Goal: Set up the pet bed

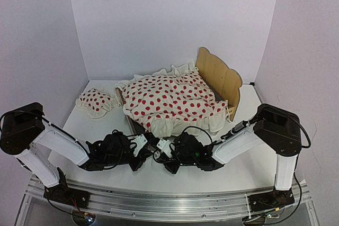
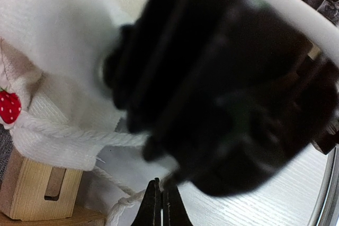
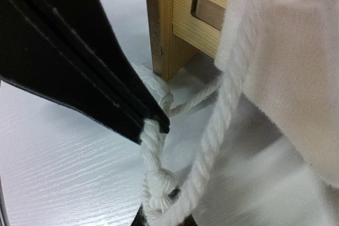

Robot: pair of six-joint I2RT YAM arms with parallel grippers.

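**Both grippers met at the foot of the pet bed**

The pet bed point(image 1: 220, 78) is found beyond both grippers, on the white table point(image 1: 249, 157). Its scalloped headboard is at the end farthest from them. Most of the frame is covered by a white blanket point(image 1: 172, 99) printed with red strawberries. A small matching pillow point(image 1: 95, 101) is seen ahead of the left gripper and off to its left, apart from the bed.

The left gripper point(image 2: 160, 199) is held low over the table with its fingers pressed fully together. The bed's wooden foot corner point(image 2: 32, 189) is seen just to the left of these fingers. A white twisted cord point(image 3: 212, 130) hanging from the blanket's edge is met right at their tip. Whether it is pinched there cannot be told.

The right gripper point(image 3: 163, 219) is placed directly opposite, very close to the left one, and fills much of the left wrist view as a dark blur. Only the edges of its fingertips are shown, with the knotted part of the cord running down between them. Whether this gripper is open or clamped on the cord cannot be told. The foot corner stands just beyond it.
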